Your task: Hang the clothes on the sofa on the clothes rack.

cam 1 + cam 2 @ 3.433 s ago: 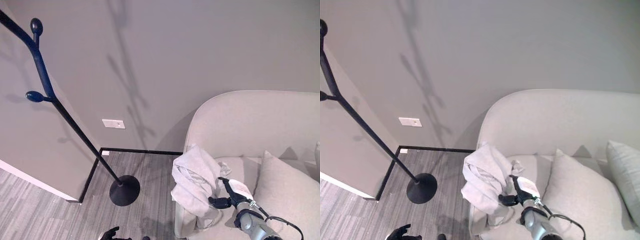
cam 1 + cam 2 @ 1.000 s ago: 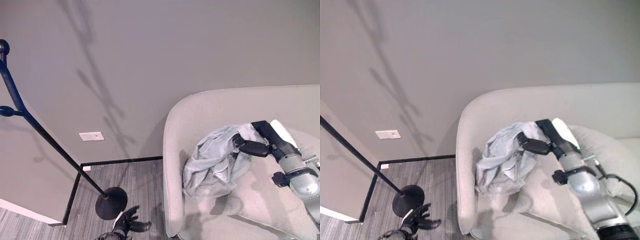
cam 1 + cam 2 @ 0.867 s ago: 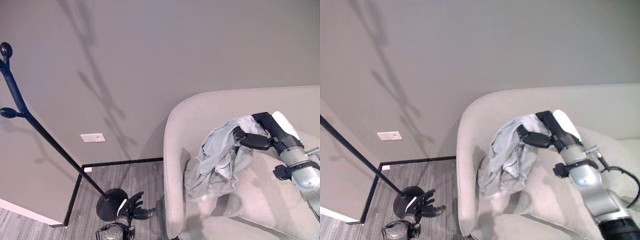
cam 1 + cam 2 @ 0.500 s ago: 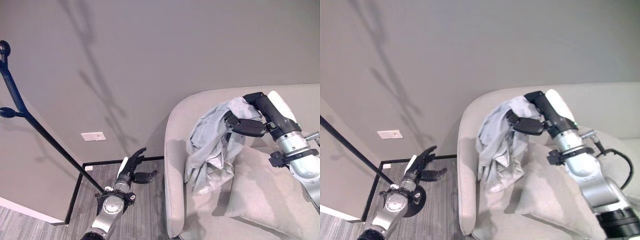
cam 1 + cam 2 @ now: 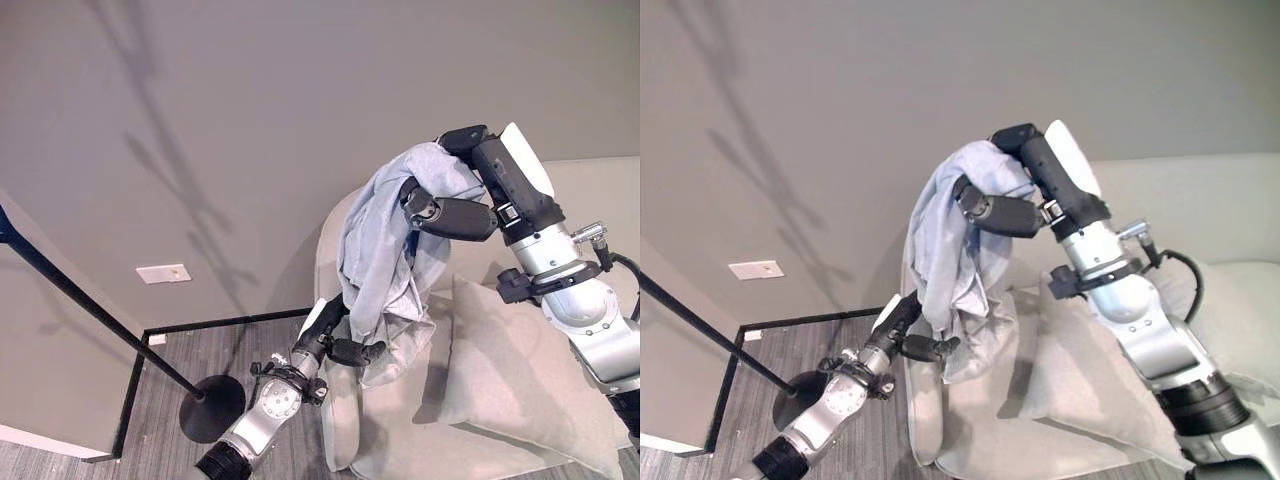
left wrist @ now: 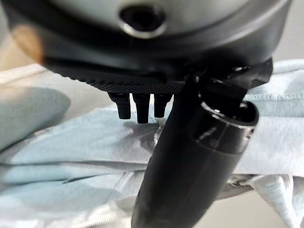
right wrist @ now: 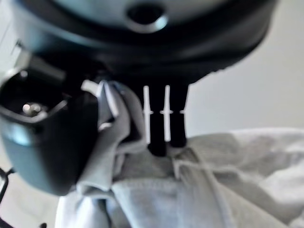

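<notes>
A light grey garment (image 5: 385, 240) hangs in the air over the sofa's (image 5: 600, 190) left arm. My right hand (image 5: 455, 215) is shut on its top; the right wrist view shows the cloth (image 7: 228, 166) bunched between the thumb (image 7: 42, 137) and the fingers. From below, my left hand (image 5: 325, 340) reaches up to the garment's lower part with straight fingers and the thumb spread, touching the cloth (image 6: 71, 142). The black clothes rack's pole (image 5: 90, 315) slants at the far left, and its round base (image 5: 212, 408) rests on the floor.
A beige cushion (image 5: 510, 380) lies on the sofa seat under my right arm. A white wall outlet (image 5: 163, 273) sits low on the grey wall. Striped grey flooring lies between the rack's base and the sofa.
My right hand has lifted the garment off the sofa, higher and to the left. My left hand has risen from floor level to the garment's lower part. The camera has shifted.
</notes>
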